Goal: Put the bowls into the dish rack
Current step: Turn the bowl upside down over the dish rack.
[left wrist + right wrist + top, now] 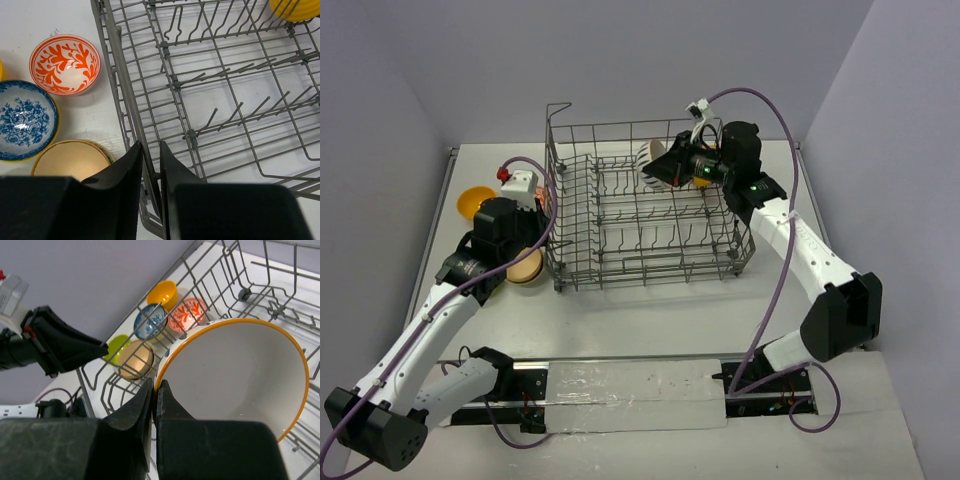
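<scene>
The white bowl [235,375] with the orange rim is tipped on its side over the dish rack [645,262]. The right jaws are shut tight on its rim. The left jaws are almost closed around the rack's side wire; I cannot tell if they pinch it. Just left of them, a tan bowl [70,160], a blue bowl [25,120] and a red bowl [65,64] sit on the tabletop [100,115].

Robot lab: plain lavender walls [620,60], white table [650,320].
</scene>
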Controlling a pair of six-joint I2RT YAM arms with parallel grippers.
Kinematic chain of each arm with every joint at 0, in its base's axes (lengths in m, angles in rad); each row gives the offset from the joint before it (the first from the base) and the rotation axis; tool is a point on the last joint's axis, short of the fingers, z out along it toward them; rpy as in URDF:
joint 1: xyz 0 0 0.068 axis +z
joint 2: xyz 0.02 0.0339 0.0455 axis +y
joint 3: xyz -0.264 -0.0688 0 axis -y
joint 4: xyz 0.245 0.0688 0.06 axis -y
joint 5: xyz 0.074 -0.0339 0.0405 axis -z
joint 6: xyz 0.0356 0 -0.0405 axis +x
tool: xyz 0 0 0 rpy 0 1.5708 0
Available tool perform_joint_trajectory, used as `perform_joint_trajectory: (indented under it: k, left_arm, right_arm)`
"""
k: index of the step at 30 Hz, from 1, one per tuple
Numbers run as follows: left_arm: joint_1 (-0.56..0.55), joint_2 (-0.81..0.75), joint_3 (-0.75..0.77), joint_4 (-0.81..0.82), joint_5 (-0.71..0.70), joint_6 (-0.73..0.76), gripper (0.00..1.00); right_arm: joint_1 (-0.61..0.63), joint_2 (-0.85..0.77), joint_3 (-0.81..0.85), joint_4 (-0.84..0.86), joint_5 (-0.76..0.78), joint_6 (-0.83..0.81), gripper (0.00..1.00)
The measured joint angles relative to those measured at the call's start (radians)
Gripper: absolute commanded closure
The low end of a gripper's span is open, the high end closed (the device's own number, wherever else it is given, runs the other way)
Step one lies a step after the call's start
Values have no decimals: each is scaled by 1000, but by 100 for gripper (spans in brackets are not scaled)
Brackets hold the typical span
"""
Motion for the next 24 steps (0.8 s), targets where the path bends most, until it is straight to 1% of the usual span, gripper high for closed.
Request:
perform_joint_trajectory:
  k: [1, 3, 7, 15, 24]
  left_arm:
    - [0, 2, 0, 0, -4, 2, 91]
    - [-1, 5, 0, 2, -9, 3, 92]
    - [-1, 19, 10, 2, -12, 13, 100]
    - [-1, 41, 25, 3, -20, 32, 100]
    - [0, 36, 23, 5, -11, 53, 100]
  right_arm:
    - [-18, 19, 0, 32, -25, 18, 100]
    - [-45, 54, 0, 90, -63, 50, 100]
    - [-87, 122, 0, 161, -111, 94, 100]
    - [-172, 226, 2, 290, -217, 192, 100]
    - [-250, 373, 86, 372, -269, 266, 100]
